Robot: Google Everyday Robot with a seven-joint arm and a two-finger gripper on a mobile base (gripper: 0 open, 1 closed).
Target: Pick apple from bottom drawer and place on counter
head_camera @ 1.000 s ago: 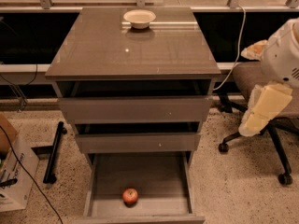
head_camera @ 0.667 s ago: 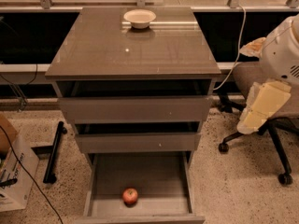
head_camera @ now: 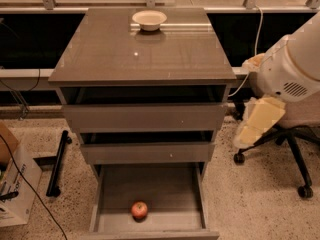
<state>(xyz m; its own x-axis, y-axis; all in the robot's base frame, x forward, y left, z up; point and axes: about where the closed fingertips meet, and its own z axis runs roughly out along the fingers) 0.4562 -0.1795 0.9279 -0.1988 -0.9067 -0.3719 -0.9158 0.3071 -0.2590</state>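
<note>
The apple (head_camera: pixel 139 209), small and red-orange, lies on the floor of the bottom drawer (head_camera: pixel 150 186), near its front wall. That drawer is pulled far out; the two shallower drawers above are pulled out a little. The counter (head_camera: pixel 142 49) is the glossy grey-brown top of the cabinet. My gripper (head_camera: pixel 257 121), cream-yellow, hangs below the white arm (head_camera: pixel 290 64) to the right of the cabinet, level with the upper two drawers. It is well above and to the right of the apple and holds nothing that I can see.
A cream bowl (head_camera: pixel 149 19) stands at the back middle of the counter. An office chair base (head_camera: pixel 295 149) with castors sits right of the cabinet, behind the gripper. A cardboard box (head_camera: pixel 15 184), cables and a black bar (head_camera: pixel 57 161) lie on the floor at left.
The arm and gripper have moved left, closer to the cabinet's right side. The apple, the drawers and the bowl have not moved.
</note>
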